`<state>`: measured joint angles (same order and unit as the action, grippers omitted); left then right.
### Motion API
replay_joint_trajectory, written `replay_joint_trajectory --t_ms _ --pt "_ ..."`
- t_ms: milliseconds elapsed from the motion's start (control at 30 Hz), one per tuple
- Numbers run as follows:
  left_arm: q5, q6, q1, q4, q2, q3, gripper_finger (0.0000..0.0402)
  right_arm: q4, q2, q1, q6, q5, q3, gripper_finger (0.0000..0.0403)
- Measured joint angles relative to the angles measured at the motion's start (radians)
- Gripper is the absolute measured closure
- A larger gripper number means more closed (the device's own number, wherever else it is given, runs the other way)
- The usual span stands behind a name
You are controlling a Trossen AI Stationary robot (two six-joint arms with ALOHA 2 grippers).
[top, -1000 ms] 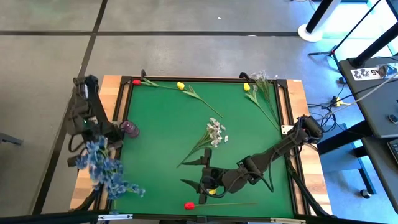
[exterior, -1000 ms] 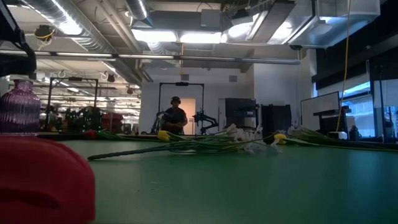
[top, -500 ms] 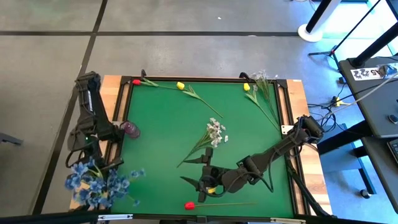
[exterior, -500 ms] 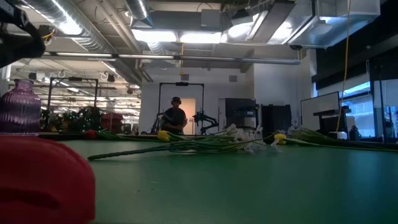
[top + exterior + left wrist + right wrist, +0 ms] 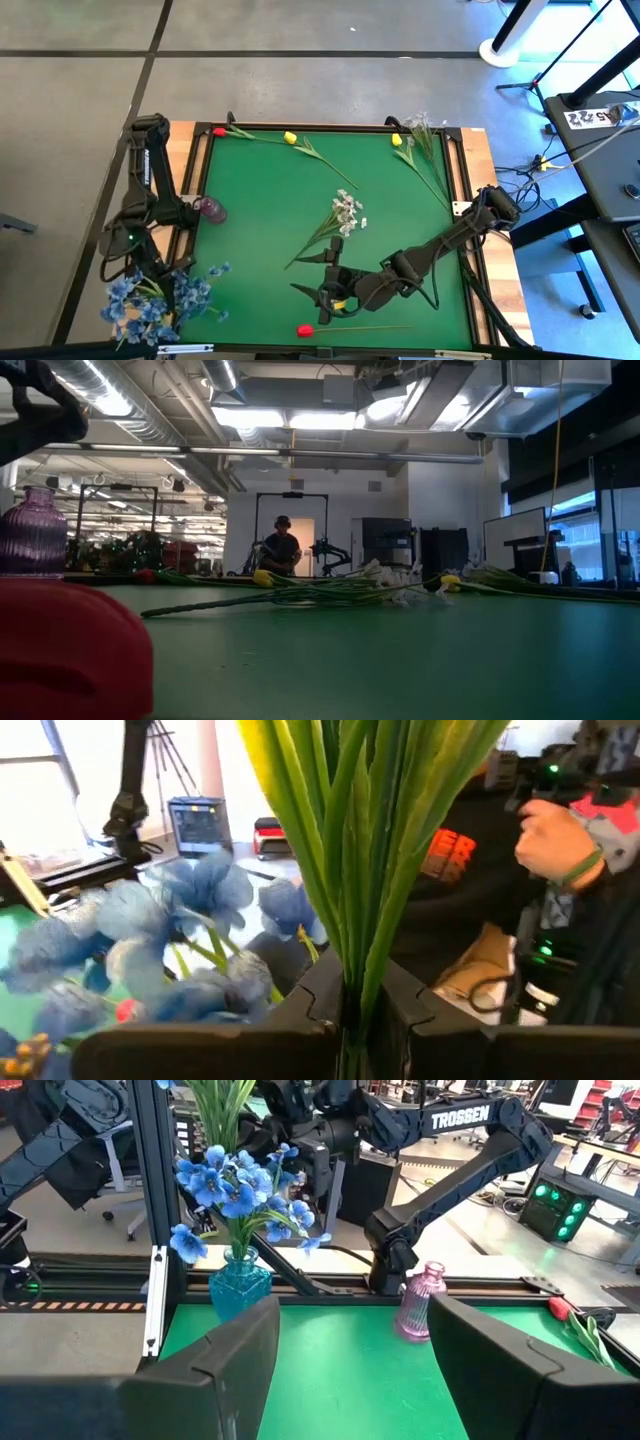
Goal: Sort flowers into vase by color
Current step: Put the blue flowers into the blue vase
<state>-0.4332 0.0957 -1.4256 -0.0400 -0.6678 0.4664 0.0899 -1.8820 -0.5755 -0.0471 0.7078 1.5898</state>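
At the lower left of the high view, we saw the left pincer [image 5: 150, 283] pinching the green stems of the blue flowers [image 5: 160, 303], which stood in a blue vase [image 5: 240, 1284] at the corner of the green surface [image 5: 270, 220]. The right pincer [image 5: 322, 285] hovered spread at lower centre over the green surface. A red tulip [image 5: 305, 329] lay just below. White blossoms [image 5: 347, 212] lay mid-surface; a purple vase [image 5: 209, 208] stood at the left edge.
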Motion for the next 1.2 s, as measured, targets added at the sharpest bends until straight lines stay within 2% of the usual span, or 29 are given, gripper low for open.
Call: replay_joint_trajectory --t_ms 333,500,633,800,1000,1200 --pt "-0.021 0.115 -0.054 0.042 0.001 -0.038 0.0379 -0.014 0.0 0.0 0.0 0.0 0.0 0.015" --pt "-0.059 0.158 -0.054 0.081 0.006 -0.038 0.0343 -0.014 0.0 0.0 0.0 0.0 0.0 0.015" --pt "-0.058 0.193 -0.055 0.22 0.031 0.003 0.0309 -0.014 0.0 0.0 0.0 0.0 0.0 0.015" --pt "-0.007 0.349 -0.055 0.415 0.059 0.068 0.0283 -0.014 0.0 0.0 0.0 0.0 0.0 0.015" --pt "0.061 0.595 -0.054 0.482 0.065 0.096 0.0275 -0.015 0.0 0.0 0.0 0.0 0.0 0.015" --pt "0.086 0.884 -0.054 0.552 0.059 0.096 0.0274 -0.015 0.0 0.0 0.0 0.0 0.0 0.015"
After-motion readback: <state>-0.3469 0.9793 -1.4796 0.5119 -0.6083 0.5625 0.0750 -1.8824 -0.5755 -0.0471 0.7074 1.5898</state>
